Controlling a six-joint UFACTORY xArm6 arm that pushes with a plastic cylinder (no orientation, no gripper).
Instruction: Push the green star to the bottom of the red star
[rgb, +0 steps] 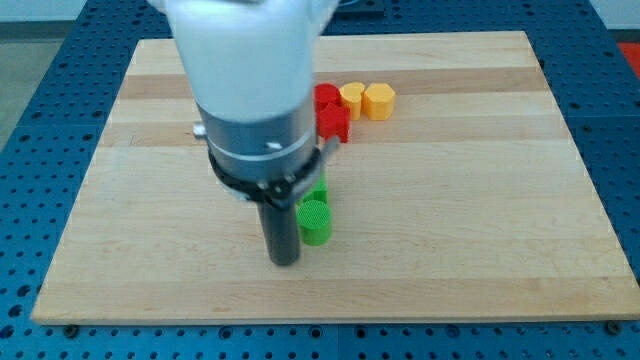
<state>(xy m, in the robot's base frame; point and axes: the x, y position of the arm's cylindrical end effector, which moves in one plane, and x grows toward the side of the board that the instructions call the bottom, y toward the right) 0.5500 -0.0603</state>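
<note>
My tip (284, 261) rests on the board at the lower middle, just left of a round green block (316, 222) and about touching its side. A second green block (319, 188) shows right above the round one. It is mostly hidden by the arm, so its shape is unclear. A red star-like block (335, 123) lies further up, right of the arm. Another red block (326, 96) sits just above it, partly hidden by the arm.
Two yellow blocks (352, 98) (379, 100) lie in a row right of the upper red block. The wooden board (480, 200) ends in a blue perforated surround on all sides. The arm's wide body (250, 90) hides the upper middle of the board.
</note>
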